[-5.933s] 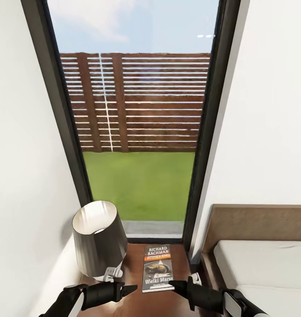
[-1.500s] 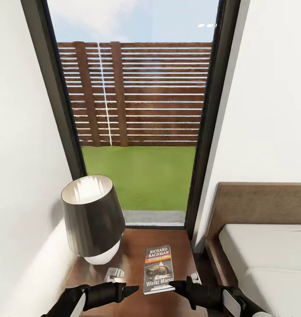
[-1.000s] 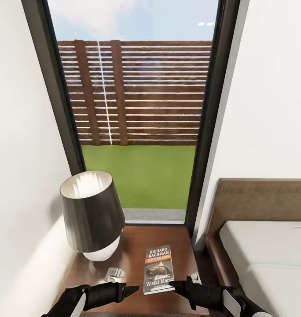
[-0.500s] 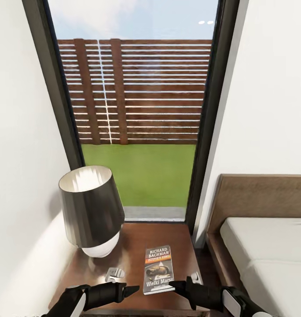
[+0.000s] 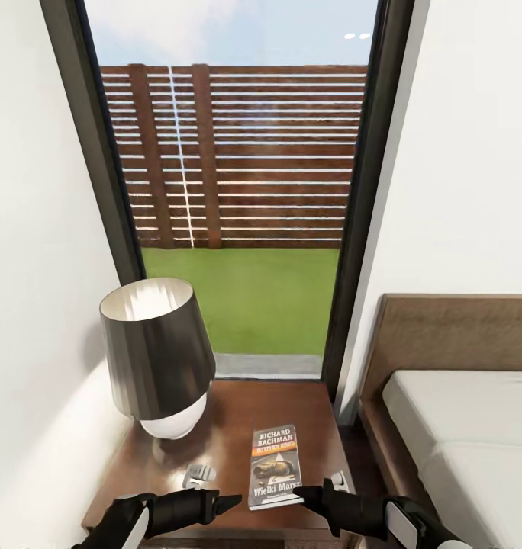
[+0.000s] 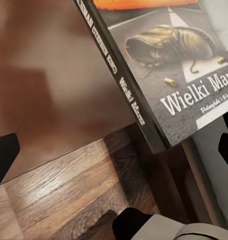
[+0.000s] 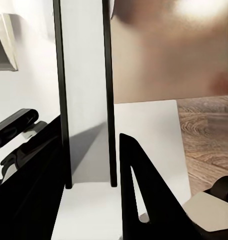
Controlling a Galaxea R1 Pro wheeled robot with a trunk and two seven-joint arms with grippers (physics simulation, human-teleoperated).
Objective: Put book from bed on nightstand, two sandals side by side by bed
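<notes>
The book [image 5: 275, 463], dark with white "RICHARD BACHMAN" lettering and an orange strip, hangs tilted just above the front of the nightstand [image 5: 230, 408]. My right gripper [image 5: 310, 494] is shut on its lower right corner. In the right wrist view the book's edge [image 7: 84, 100] stands between that gripper's dark fingers [image 7: 139, 200]. My left gripper [image 5: 229, 501] is open just left of the book, holding nothing. In the left wrist view the cover [image 6: 164, 75] reads "Wielki Marsz". The bed [image 5: 459, 427] lies to the right. The sandals are out of view.
A lamp [image 5: 156, 354] with a dark shade stands on the nightstand's left half. Behind is a tall dark-framed window [image 5: 246, 191] onto a slatted fence and grass. White walls close in on both sides. Wood-plank floor [image 6: 69, 200] shows below the nightstand's front edge.
The whole picture has shifted as the camera moved: the nightstand, lamp and bed sit higher and look larger, and the nightstand's front edge shows. Book and grippers keep their places in the view.
</notes>
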